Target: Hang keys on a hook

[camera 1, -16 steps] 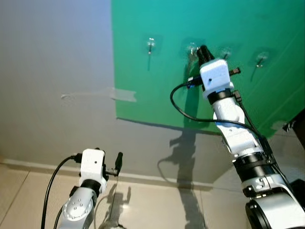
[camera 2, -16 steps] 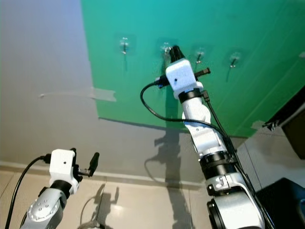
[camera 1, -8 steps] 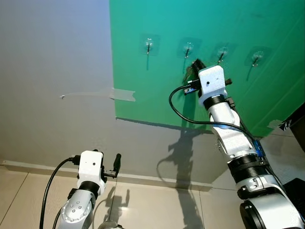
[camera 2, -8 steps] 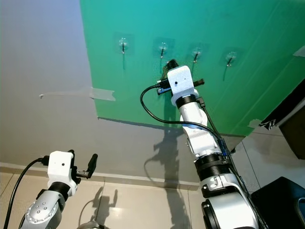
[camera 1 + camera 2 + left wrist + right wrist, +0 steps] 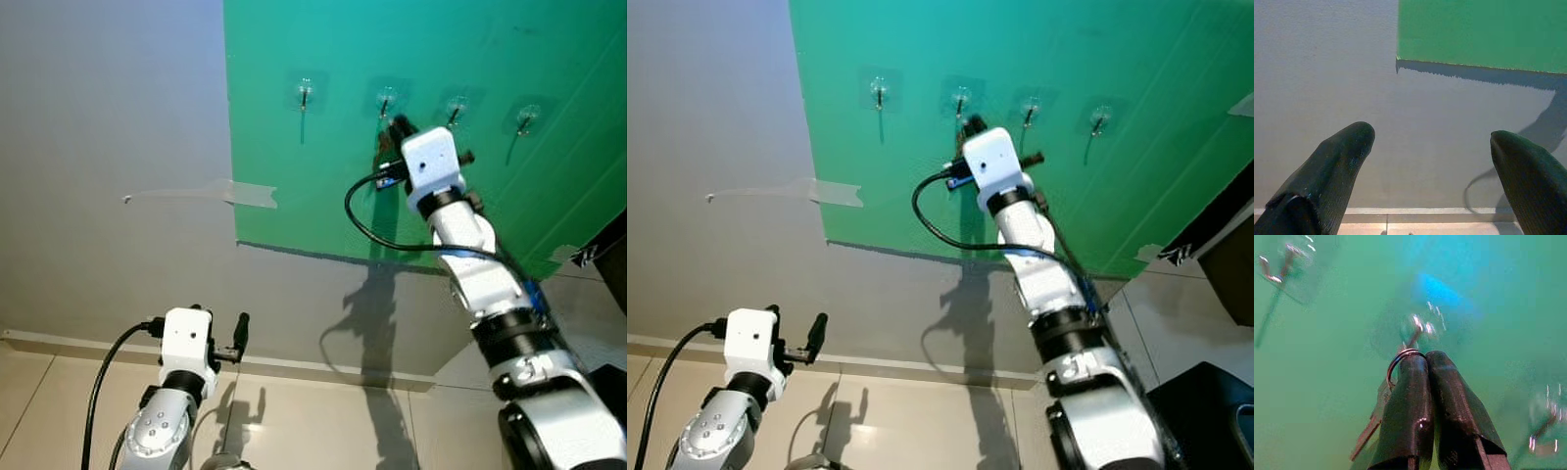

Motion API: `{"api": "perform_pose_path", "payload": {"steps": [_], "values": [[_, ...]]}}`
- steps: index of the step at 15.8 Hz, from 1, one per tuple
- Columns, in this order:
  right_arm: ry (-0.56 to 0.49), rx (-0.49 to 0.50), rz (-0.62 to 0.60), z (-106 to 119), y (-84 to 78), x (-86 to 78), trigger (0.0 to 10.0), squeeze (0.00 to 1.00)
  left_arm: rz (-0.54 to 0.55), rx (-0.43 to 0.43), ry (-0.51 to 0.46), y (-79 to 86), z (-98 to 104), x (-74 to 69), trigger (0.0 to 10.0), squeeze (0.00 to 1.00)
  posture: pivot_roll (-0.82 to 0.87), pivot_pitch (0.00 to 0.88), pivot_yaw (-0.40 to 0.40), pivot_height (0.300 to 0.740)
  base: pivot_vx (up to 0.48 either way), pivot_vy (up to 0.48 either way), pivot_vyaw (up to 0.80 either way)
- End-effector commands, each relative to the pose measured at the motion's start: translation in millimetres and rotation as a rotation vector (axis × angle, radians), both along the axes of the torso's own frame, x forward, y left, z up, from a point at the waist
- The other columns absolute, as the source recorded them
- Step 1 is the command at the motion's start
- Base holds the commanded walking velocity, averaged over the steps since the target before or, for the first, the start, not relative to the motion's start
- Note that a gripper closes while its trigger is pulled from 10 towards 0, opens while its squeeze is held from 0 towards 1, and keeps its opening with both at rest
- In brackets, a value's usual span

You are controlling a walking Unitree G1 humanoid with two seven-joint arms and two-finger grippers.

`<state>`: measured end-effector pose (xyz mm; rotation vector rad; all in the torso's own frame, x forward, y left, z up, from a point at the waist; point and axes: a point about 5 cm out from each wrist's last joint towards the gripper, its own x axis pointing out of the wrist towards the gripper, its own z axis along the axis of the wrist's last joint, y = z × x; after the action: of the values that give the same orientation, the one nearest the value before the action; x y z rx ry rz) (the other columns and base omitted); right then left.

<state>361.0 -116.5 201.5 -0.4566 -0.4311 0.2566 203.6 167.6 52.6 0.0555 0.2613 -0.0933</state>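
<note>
Our key ring (image 5: 1402,358), keys (image 5: 1371,426) dangling, sits pinched in our right gripper (image 5: 1425,363), fingers clamped together, just below the second hook (image 5: 1419,328) on the green board (image 5: 411,39). We judge threading is next: lift the ring over the hook's tip. Our left gripper (image 5: 1430,139) hangs idle, fingers spread wide.

there are four clear hooks (image 5: 306,90) (image 5: 386,98) (image 5: 456,107) (image 5: 527,118) in a row on one green sheet (image 5: 294,39), three strips of tape (image 5: 253,194) at its edges, one key ring (image 5: 1399,361) with keys, and two grippers (image 5: 396,125) (image 5: 241,326).
</note>
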Motion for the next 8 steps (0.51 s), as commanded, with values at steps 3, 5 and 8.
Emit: {"api": "perform_pose_path", "payload": {"steps": [3,5,8], "values": [[-0.097,-0.113,0.043,19,1.4,1.1,10.0,0.0,-0.014,-0.008,-0.005,-7.6,2,1.4,10.0,0.0,0.12,0.0,-0.13,0.74,0.0,0.0,0.0],[-0.124,-0.159,0.046,24,-0.4,3.0,10.0,0.0,-0.013,-0.011,-0.006,-8.7,2,2.2,10.0,0.0,0.11,0.0,-0.133,0.74,0.0,0.0,0.0],[-0.118,-0.196,0.048,22,-2.1,6.7,10.0,0.0,-0.009,-0.014,-0.006,-8.7,2,2.1,10.0,0.0,0.12,0.0,-0.135,0.74,0.0,0.0,0.0]]}}
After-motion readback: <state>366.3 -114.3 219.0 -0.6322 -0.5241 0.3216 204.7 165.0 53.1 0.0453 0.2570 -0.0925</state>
